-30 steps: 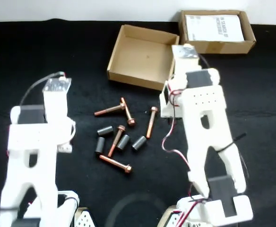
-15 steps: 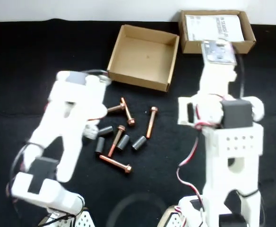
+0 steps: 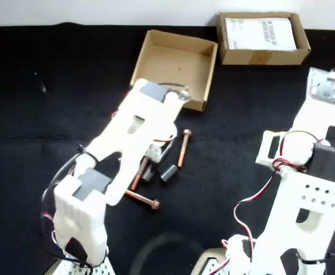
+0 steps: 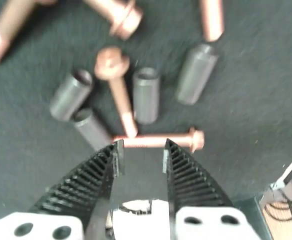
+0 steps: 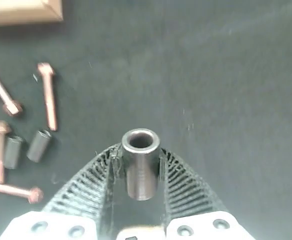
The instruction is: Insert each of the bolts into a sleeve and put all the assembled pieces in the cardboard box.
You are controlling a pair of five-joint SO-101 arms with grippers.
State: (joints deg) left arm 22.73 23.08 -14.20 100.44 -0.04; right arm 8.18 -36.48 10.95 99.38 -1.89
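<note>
Pinching a sleeve (image 5: 141, 170) between its fingers, the right end effector (image 5: 140, 156) hangs over the table (image 5: 226, 75) (well apart from the box (image 5: 16, 10)). The left end effector (image 4: 140, 150) is spread, its tips just beside one lying bolt (image 4: 156, 141).

I saw copper bolts (image 4: 156, 141) & grey sleeves (image 4: 146, 95) lying loose on bench (image 3: 41, 114); one sleeve (image 5: 140, 162) upright betw. right fingers (image 5: 183, 185); cardboard box (image 3: 176, 66) open-topped.
</note>
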